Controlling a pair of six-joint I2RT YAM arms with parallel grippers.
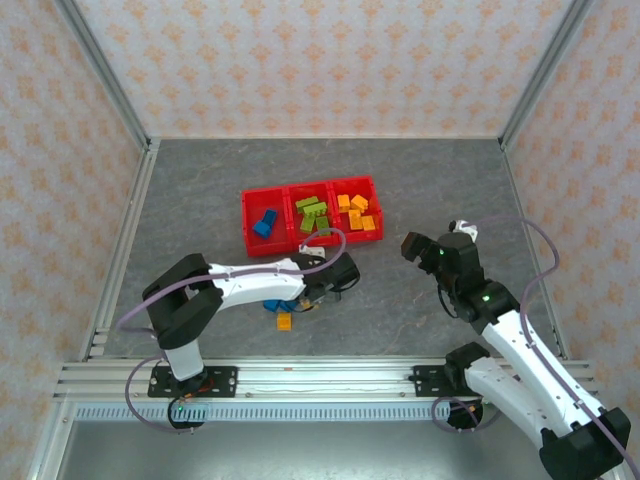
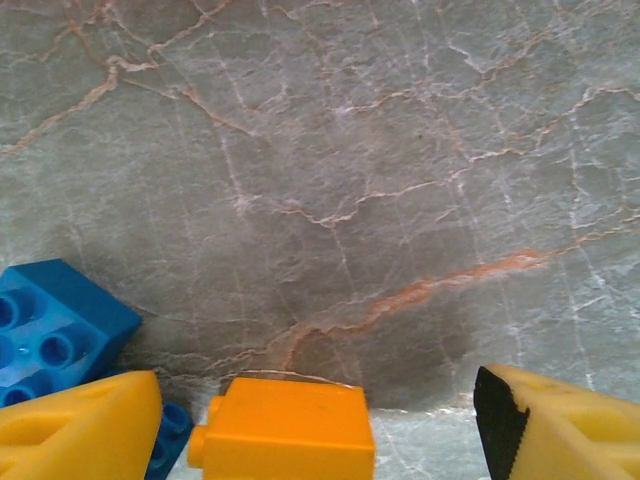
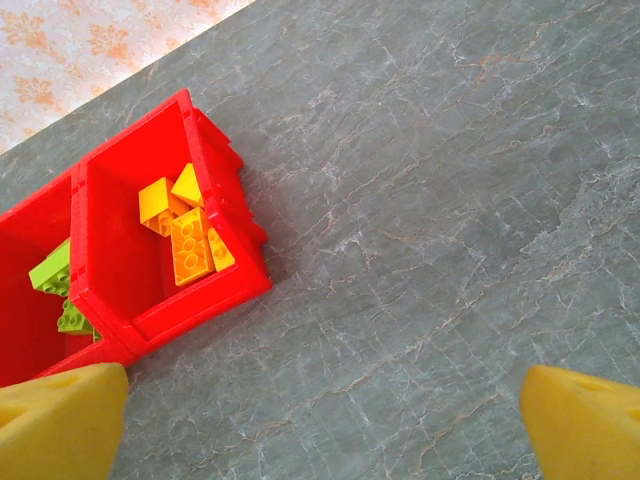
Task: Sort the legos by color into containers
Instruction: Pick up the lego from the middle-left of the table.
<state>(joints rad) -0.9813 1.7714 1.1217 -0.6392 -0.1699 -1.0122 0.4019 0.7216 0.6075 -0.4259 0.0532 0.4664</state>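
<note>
An orange-yellow lego (image 2: 290, 430) lies on the table between the fingers of my left gripper (image 2: 318, 420). The jaws stand open, with a clear gap to the right finger (image 2: 560, 430). Two blue legos (image 2: 50, 335) lie just left of it, seen from above as a small cluster (image 1: 275, 306) beside the orange one (image 1: 284, 321). The red tray of containers (image 1: 247, 222) holds blue legos (image 1: 266, 224) on the left, green ones (image 1: 313, 214) in the middle and orange ones (image 1: 358, 212) on the right. My right gripper (image 1: 412, 246) hovers open and empty, right of the tray.
The right wrist view looks down on the tray's right corner (image 3: 200, 290), the orange legos (image 3: 185, 240) and bare grey marbled table (image 3: 420, 250). Patterned walls and metal posts (image 1: 110, 80) fence the table. A metal rail (image 1: 320, 375) runs along the near edge.
</note>
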